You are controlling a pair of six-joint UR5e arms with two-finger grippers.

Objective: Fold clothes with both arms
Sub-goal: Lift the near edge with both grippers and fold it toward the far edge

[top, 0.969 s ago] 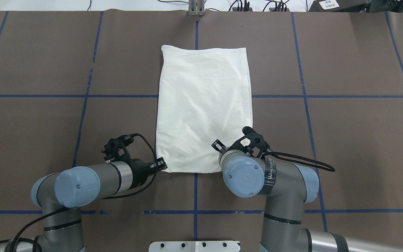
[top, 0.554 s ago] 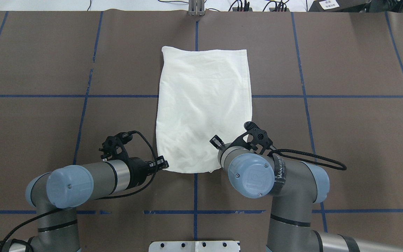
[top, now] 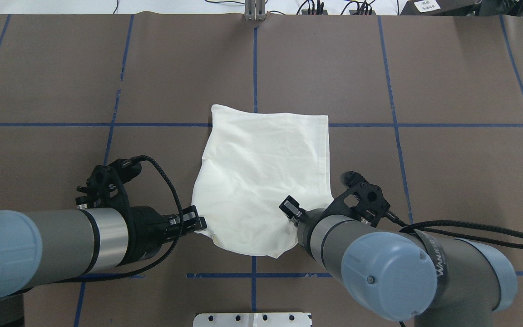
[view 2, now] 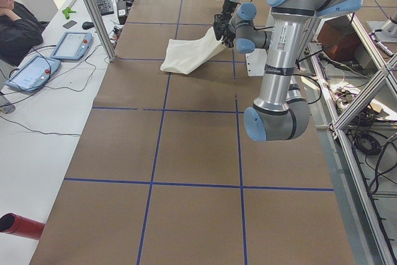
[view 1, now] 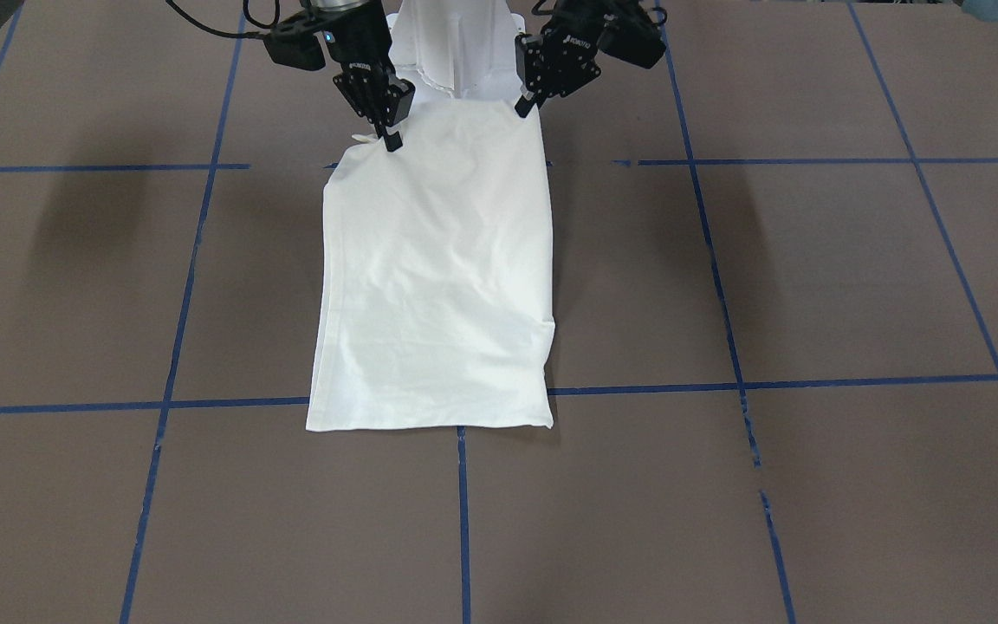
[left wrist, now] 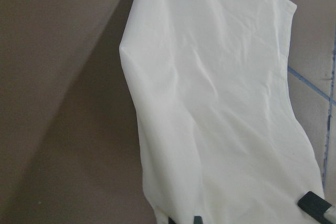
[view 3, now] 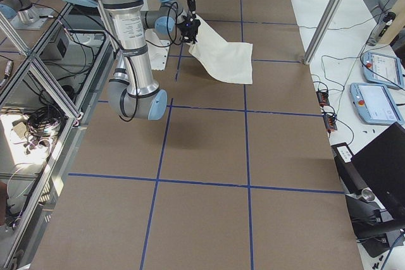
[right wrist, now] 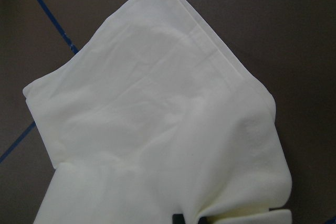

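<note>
Your left gripper (view 1: 522, 107) and right gripper (view 1: 390, 137) each pinch a shirt (top: 263, 177) corner (both lifted); carry them level toward the hem ahead.

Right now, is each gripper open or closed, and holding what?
Left gripper: closed on the shirt's near corner.
Right gripper: closed on the shirt's other near corner.

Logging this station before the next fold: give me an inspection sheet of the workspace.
Surface: brown table, blue tape grid.
Job's things: cream shirt, folded to a strip, near end raised, far end flat.
Clutter: nothing seen.
Claws: left claw and right claw each shut on a near shirt corner.
Cables: black cable loops at each wrist, off the shirt.
Surroundings: person at side desk with tablets.
</note>
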